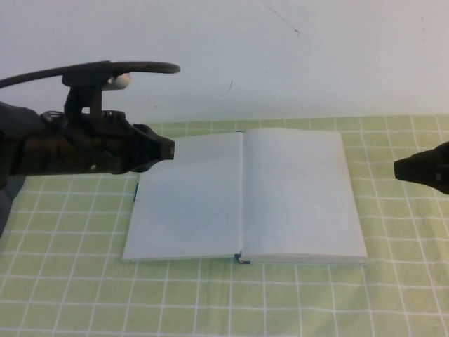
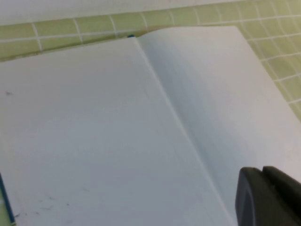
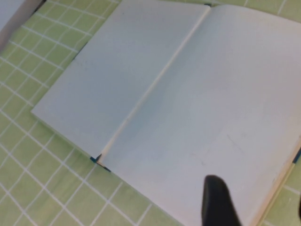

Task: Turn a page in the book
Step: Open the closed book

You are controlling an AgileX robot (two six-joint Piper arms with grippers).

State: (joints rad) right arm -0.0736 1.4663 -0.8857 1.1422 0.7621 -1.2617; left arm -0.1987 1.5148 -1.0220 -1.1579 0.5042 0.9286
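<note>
Green checked cloth [image 1: 70,295] bears the open book [image 1: 245,196] between left gripper [image 1: 168,149] and right gripper [image 1: 398,168], grips unclear.

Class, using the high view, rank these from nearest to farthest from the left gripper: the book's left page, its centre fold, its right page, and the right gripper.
1. Left page, just beside the left gripper.
2. Centre fold, mid-book.
3. Right page, beyond the fold.
4. Right gripper, at the table's far right.

1. Book [image 1: 245,200]: large, thin, dark teal cover edges; lies open and flat on the green checked cloth, spine running away from the robot.
2. Page [image 1: 303,196]: right-hand leaf, white, blank, lying flat.
</note>
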